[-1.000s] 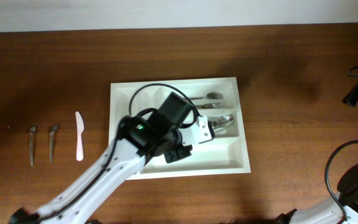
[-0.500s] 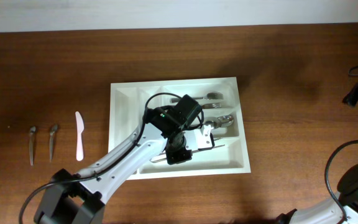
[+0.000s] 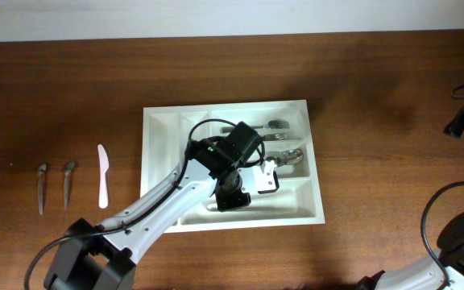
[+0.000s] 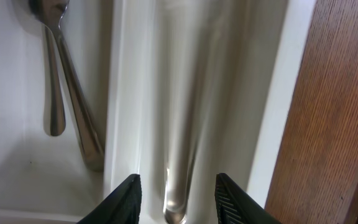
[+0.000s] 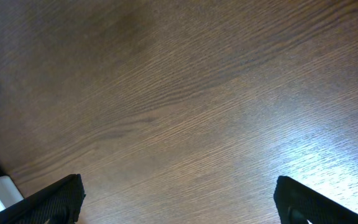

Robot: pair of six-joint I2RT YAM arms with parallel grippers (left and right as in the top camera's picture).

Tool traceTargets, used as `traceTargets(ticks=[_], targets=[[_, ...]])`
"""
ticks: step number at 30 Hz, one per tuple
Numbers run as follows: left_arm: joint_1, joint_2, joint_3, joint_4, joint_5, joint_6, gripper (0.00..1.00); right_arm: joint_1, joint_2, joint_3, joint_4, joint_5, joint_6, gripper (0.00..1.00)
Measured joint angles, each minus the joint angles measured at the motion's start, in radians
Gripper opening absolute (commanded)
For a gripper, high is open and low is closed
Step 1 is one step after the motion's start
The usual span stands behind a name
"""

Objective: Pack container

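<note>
Far out to the left of my left hand, the outer metal utensil [image 3: 40, 188] and the inner metal utensil [image 3: 68, 184] lie side by side on the table [image 3: 377, 80]. The white plastic knife [image 3: 101, 187] is just right of them, apart from both.

The container [image 3: 155, 121] sits mid-table, and my left arm [image 3: 159, 213] reaches over it from below. The left gripper [image 4: 178, 198] is down in the wide compartment nearest me. On the wrist camera its fingers [image 4: 131, 199] stand apart at a moderate gap. A shiny metal handle [image 4: 179, 180] lies on the tray floor between them, and neither finger touches it. What kind of utensil it is, I cannot tell.

Left of those fingers, past a white divider, two spoon handles [image 4: 55, 93] rest in the next compartment. Right of the fingers comes the tray wall, then bare wood.

Overhead, beyond the hand, the forks [image 3: 276, 125] fill the top wide compartment and two spoons [image 3: 292, 157] the middle one.

Well off to the right, my right gripper [image 5: 179, 202] hangs spread wide over bare wood, holding nothing.
</note>
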Motion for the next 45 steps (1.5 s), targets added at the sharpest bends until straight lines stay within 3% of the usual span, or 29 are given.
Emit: traceTargets(ticks=[7, 9, 10, 11, 12, 17, 20, 28, 31, 37, 41, 45], targets=[[0.000, 0.000, 0.000, 0.023, 0.000, 0.000, 0.42, 0.000, 0.000, 0.000, 0.000, 0.000, 0.000, 0.99], [0.000, 0.000, 0.000, 0.043, 0.000, 0.000, 0.48, 0.000, 0.000, 0.000, 0.000, 0.000, 0.000, 0.99], [0.000, 0.000, 0.001, 0.048, 0.000, 0.000, 0.60, 0.000, 0.000, 0.000, 0.000, 0.000, 0.000, 0.99], [0.000, 0.000, 0.005, 0.048, 0.000, 0.001, 0.91, 0.000, 0.000, 0.000, 0.000, 0.000, 0.000, 0.99], [0.000, 0.000, 0.016, 0.046, 0.000, 0.003, 0.99, 0.000, 0.000, 0.000, 0.000, 0.000, 0.000, 0.99], [0.006, 0.008, 0.168, 0.013, 0.000, -0.047, 0.99, 0.000, 0.000, 0.000, 0.000, 0.000, 0.000, 0.99], [0.036, 0.008, 0.352, -0.033, 0.012, -0.126, 0.99, 0.000, 0.000, 0.000, 0.000, 0.000, 0.000, 0.99], [0.061, 0.006, 0.454, -0.111, 0.036, -0.287, 0.99, 0.000, 0.000, 0.000, 0.000, 0.000, 0.000, 0.99], [0.064, 0.006, 0.454, -0.108, -0.073, -0.352, 0.99, 0.000, 0.000, 0.000, 0.000, 0.000, 0.000, 0.99], [0.188, 0.006, 0.454, -0.150, -0.418, -0.671, 0.99, 0.000, 0.000, 0.000, 0.000, 0.000, 0.000, 0.99], [0.357, 0.006, 0.453, -0.181, -0.466, -0.790, 0.99, 0.000, 0.000, 0.000, 0.000, 0.000, 0.000, 0.99], [0.475, 0.006, 0.442, -0.190, -0.456, -0.821, 0.99, 0.000, 0.000, 0.000, 0.000, 0.000, 0.000, 0.99]])
